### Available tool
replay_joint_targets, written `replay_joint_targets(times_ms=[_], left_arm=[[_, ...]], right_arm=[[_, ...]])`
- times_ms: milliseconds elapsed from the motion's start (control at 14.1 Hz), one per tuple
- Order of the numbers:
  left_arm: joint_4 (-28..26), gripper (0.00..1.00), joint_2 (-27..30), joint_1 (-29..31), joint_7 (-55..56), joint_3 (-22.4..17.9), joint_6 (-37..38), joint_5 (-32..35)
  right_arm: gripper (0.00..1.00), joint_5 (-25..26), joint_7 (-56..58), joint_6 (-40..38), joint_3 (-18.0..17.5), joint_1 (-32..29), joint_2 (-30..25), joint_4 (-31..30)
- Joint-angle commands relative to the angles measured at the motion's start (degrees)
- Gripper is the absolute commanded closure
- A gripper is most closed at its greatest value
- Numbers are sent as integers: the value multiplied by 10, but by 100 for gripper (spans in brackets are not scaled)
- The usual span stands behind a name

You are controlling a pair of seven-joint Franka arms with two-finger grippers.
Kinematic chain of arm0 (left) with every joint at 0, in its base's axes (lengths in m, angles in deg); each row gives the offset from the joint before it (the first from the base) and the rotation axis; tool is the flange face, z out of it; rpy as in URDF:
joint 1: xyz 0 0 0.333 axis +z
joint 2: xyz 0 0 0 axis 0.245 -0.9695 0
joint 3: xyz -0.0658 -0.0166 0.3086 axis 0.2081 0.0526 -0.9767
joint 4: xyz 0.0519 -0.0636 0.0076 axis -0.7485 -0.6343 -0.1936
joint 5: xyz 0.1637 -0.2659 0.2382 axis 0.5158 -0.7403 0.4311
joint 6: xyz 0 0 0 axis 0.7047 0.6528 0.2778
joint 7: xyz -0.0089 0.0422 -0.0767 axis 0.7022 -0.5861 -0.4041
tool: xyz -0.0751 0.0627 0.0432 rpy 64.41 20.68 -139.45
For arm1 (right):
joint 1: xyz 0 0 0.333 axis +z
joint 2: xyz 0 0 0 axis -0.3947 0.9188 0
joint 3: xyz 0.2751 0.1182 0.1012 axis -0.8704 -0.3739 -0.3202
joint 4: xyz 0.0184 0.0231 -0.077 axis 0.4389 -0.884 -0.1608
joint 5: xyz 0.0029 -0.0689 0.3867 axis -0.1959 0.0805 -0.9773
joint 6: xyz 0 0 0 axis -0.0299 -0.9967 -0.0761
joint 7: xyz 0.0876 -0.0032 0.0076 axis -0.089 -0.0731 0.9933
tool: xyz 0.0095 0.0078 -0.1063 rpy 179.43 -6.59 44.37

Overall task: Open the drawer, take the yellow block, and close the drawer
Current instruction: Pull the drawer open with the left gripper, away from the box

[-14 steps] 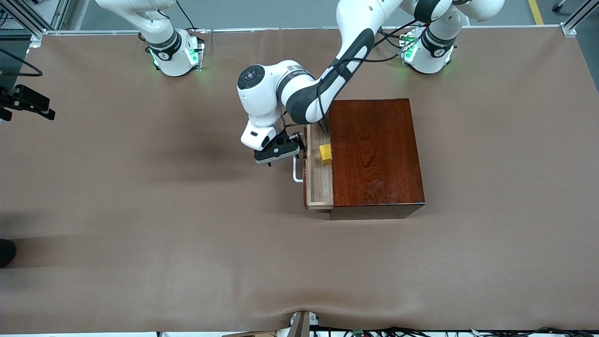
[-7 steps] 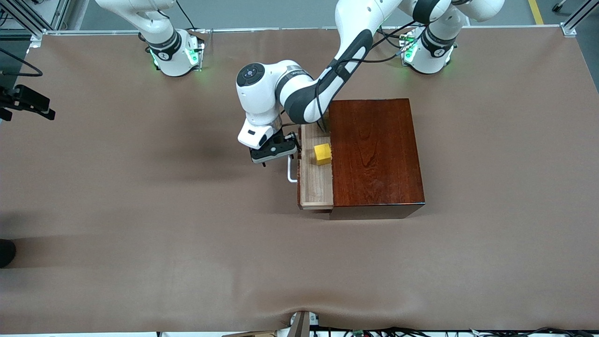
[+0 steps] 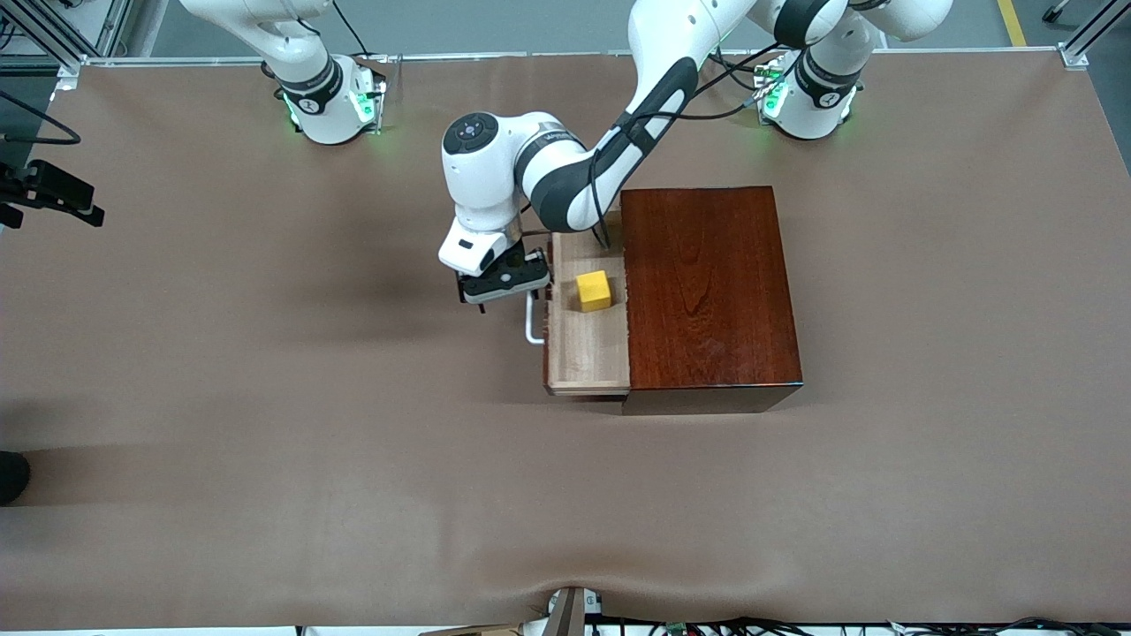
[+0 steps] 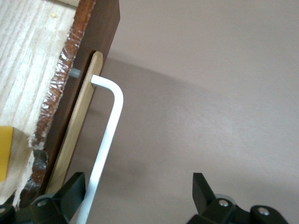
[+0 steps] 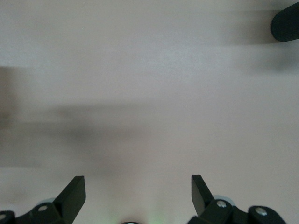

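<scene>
The dark reddish-brown box [image 3: 711, 291] stands mid-table. Its pale wood drawer [image 3: 588, 358] is pulled partly out toward the right arm's end of the table. The yellow block [image 3: 594, 290] sits on the drawer floor, fully uncovered; an edge of it shows in the left wrist view [image 4: 4, 153]. My left gripper [image 3: 504, 284] is open at the white handle [image 3: 533, 322]. In the left wrist view the handle bar [image 4: 108, 135] runs between the jaws, against one finger [image 4: 70, 190], with my left gripper [image 4: 138, 192] hooked around it. My right gripper [image 5: 138, 191] is open and empty over bare table.
The brown table cover [image 3: 265, 397] spreads around the box. The right arm's base [image 3: 327, 97] stands at the table's far edge, and that arm waits. A dark object [image 5: 286, 21] shows at the edge of the right wrist view.
The drawer has slid farther out toward the right arm's end, drawn by my left gripper on the handle. The yellow block, half under the box top before, now stands clear of it.
</scene>
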Motion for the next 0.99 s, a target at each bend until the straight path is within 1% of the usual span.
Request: replay_joint_targets(times_ms=[0,426,568,709,922], left_arm=[[45,0,-29,-6,17,4,-18,-12],[41,0,-7,4,10,-2,-11,-19],[39,0,7,17,10,-4,-8,-18],[38,0,23,20,4,-4,27,-16],[38,0,87,55,-57,-10,105,-19]], right_arm=[[0,-6,0,-2,-3,-7,-3,-1],[0,-6,4,1,-3,-9,1,3],[0,-1,6,1,-3,-9,5,8],[0,3,3,3,-3,-9,6,10],[0,7,-12,2,-3,-6,12,14]])
